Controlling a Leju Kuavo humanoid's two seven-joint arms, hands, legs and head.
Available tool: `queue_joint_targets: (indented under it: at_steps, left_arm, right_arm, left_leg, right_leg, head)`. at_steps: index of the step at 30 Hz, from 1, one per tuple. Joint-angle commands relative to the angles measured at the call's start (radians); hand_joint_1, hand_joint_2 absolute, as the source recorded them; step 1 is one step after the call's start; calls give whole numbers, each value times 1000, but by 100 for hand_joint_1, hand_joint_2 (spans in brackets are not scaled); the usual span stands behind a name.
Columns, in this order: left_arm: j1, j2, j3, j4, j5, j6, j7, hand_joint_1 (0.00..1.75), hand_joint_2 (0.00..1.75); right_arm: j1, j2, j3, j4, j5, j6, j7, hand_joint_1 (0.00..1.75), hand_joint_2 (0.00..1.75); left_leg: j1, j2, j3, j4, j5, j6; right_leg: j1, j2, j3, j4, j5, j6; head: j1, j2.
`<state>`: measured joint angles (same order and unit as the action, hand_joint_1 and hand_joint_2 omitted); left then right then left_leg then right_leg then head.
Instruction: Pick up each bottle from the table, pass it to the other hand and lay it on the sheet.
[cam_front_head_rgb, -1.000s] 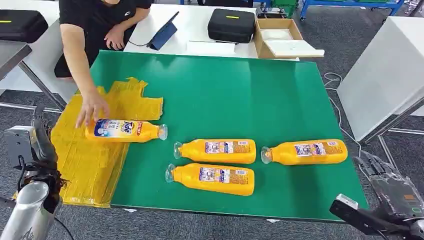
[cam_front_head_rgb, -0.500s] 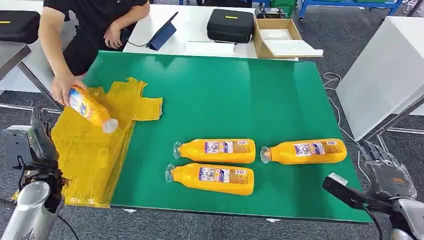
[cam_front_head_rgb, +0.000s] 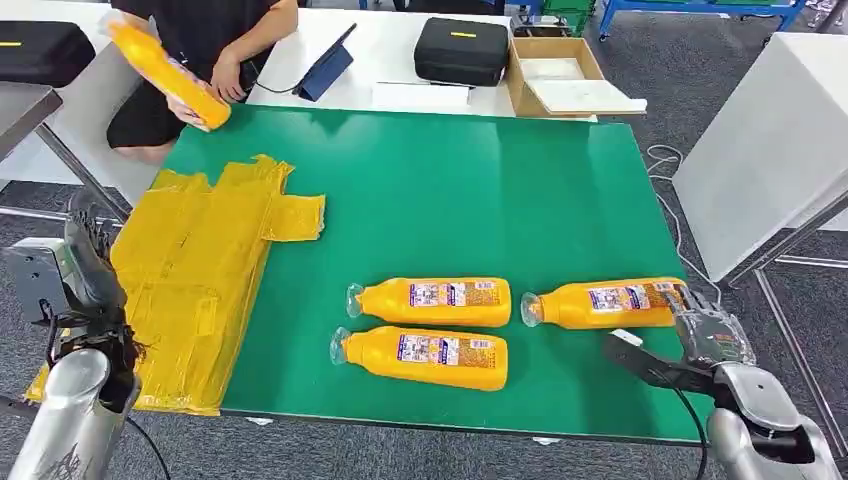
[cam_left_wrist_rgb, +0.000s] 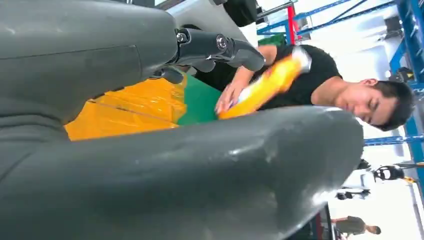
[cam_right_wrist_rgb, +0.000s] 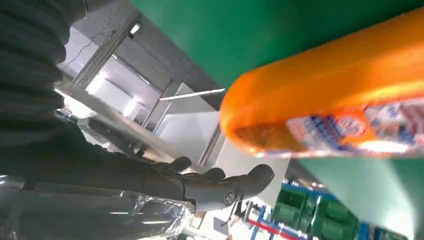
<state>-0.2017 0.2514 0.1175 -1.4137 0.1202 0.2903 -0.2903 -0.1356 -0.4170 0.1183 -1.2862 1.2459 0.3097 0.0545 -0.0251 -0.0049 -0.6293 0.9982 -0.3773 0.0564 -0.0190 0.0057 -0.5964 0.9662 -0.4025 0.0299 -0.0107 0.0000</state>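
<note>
Three bottles (cam_front_head_rgb: 430, 302) lie on my bench (cam_front_head_rgb: 450, 190); a person (cam_front_head_rgb: 205, 30) holds a fourth. My right robot hand (cam_front_head_rgb: 712, 335) hovers empty, fingers apart, beside the rightmost bottle (cam_front_head_rgb: 608, 304). My left robot hand (cam_front_head_rgb: 88, 265) holds nothing.

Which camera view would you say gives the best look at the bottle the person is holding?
The head view: the person's bottle shows whole, raised beside the green table. The left wrist view shows it blurred past the left hand; the right wrist view shows another bottle.

Three orange bottles lie on their sides on the green table: two (cam_front_head_rgb: 431, 302) (cam_front_head_rgb: 421, 357) stacked side by side (caps pointing left), a third (cam_front_head_rgb: 603, 304) off to their right. The crumpled yellow sheet (cam_front_head_rgb: 190, 290) drapes the table's left edge.
</note>
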Motion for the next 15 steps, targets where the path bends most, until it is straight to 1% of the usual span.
queue_joint_targets:
  at_steps: [1,2,4,5,6,7,10,13,15]
  left_arm:
    - [-53,-15,2,98,18,-12,-6,0,0]
    - [-51,-14,3,98,20,-13,-7,0,0]
    - [-51,-13,4,99,21,-13,-8,0,0]
    - [-51,-13,4,99,21,-13,-8,0,0]
    - [-48,-12,1,96,25,-14,-10,0,0]
    - [-47,-10,0,97,27,-14,-11,0,0]
    - [-32,-8,5,91,41,-7,-19,0,0]
    - [-21,-7,6,84,44,-6,-19,0,0]
    - [-21,-7,6,84,44,-6,-19,0,0]
  right_arm:
    - [-147,12,176,222,38,-73,-12,0,175]
    - [-150,13,178,222,39,-73,-12,0,175]
    - [-152,14,180,221,40,-74,-11,0,175]
    - [-152,14,180,221,40,-74,-11,0,175]
    - [-149,9,186,218,42,-77,-9,0,175]
    - [-150,10,190,216,46,-80,-7,0,175]
    - [-131,15,196,174,62,-80,12,0,175]
    - [-113,16,191,139,66,-69,26,0,175]
    - [-113,16,191,139,66,-69,26,0,175]
  left_leg:
    - [1,2,4,-1,-1,-4]
    - [2,2,6,-1,-2,-6]
    - [1,1,3,-1,-1,-3]
    - [2,2,7,-1,-3,-7]
    - [1,1,4,-1,-2,-4]
    - [2,1,6,-1,-2,-6]
    - [1,0,2,0,-1,-3]
    - [1,1,5,-1,-2,-5]
    - [1,0,2,0,-1,-3]
  right_leg:
    - [1,1,4,-2,0,-2]
    - [2,1,6,-2,-1,-2]
    - [1,1,4,-1,-1,-1]
    - [2,1,7,-2,-2,-3]
    - [1,0,5,-1,-1,-2]
    - [2,0,6,-2,-2,-3]
    - [1,0,3,-1,-1,-1]
    - [1,1,5,-1,-1,-2]
    - [1,0,3,-1,-1,-1]
  head:
    - [0,0]
    - [0,0]
    - [0,0]
    - [0,0]
    - [0,0]
    - [0,0]
    - [0,0]
    - [0,0]
    - [0,0]
